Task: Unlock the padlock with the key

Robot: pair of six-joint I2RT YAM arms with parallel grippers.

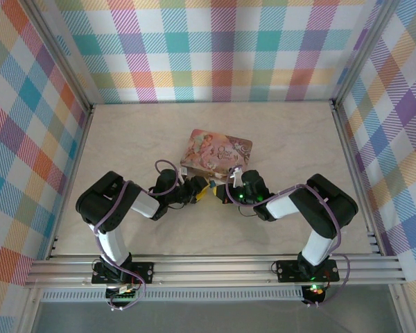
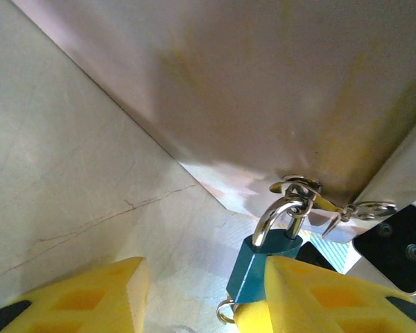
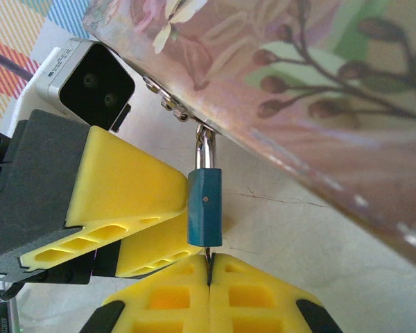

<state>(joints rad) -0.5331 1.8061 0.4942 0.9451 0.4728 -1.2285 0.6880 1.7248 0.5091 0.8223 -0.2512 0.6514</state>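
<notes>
- Top view: your left gripper and right gripper meet at centre frame, just below the pink tin.
- Left wrist: jaws apart. The teal padlock hangs from the tin's clasp at lower right, against one yellow finger.
- Right wrist: jaws pinched together on the key under the padlock, centre frame.

Teal padlock, pink tin, plaid walls
Padlock body teal-blue, shackle silver; key silver; tin painted with pale flowers and brown branches; fingers yellow; table pale cream, faintly veined; walls pastel rainbow checks.
</notes>
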